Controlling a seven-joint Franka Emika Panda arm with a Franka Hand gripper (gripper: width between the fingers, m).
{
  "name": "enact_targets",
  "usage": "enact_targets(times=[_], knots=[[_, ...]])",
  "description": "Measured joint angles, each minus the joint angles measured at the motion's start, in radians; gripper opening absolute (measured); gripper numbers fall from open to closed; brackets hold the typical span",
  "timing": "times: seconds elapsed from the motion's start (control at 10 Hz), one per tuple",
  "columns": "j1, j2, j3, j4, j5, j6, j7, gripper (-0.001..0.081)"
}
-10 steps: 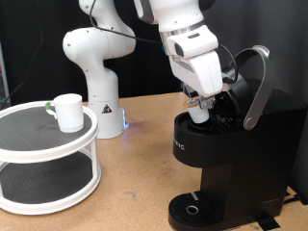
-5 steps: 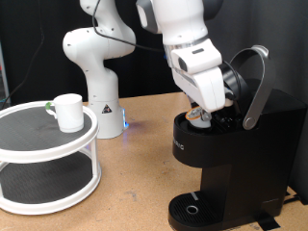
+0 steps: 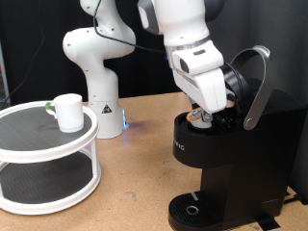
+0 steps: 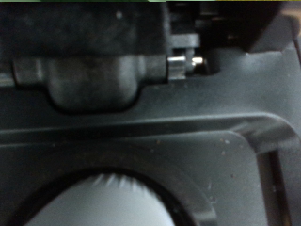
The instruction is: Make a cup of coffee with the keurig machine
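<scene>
Item 1, nearest: round drip tray (image 3: 195, 209) at the foot of the keurig machine (image 3: 231, 164), low at the exterior view's right. Bare; no cup stands on it. I judge the brewing stage not reached.

Item 2: keurig machine, matte black, on the wooden surface (image 3: 135, 183). Lid raised, its silver-grey handle band (image 3: 258, 87) arching up and back. Pod chamber open.

Item 3: my fingers (image 3: 200, 115), lowered into the mouth of that chamber. The exterior view shows a small pale object with a tan top at my fingertips, sitting at the chamber; I judge this the pod, being seated or just seated. My fingers are still pinching it.

Item 4: white cup (image 3: 67, 112), on the top tier of the round white two-tier stand (image 3: 38, 159), exterior view's left, well apart from the machine. Untouched, by its position.

Item 5, farthest: my own white robot base (image 3: 94, 67) at the back of the surface.

Views compared. Exterior: gives whole layout, cup, tray, lid. Wrist: none of those; close dark machine interior, a hinge pin (image 4: 185, 62), and a pale ridged round shape (image 4: 113, 200) in the well, likely the pod.
</scene>
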Motion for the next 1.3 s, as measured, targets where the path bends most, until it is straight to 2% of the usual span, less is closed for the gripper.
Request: enact_targets(times=[0.5,0.7,0.8,0.9,1.3], knots=[[0.001,0.006,0.004,-0.005,-0.031,0.016,0.0,0.0434],[0.005,0.039,0.017,-0.012,-0.032,0.063,0.0,0.0687],[0.005,0.045,0.021,-0.008,-0.032,0.081,0.001,0.0687],[0.005,0.045,0.022,-0.008,-0.031,0.083,0.001,0.0783],[0.005,0.045,0.022,-0.009,0.002,0.084,-0.003,0.0805]])
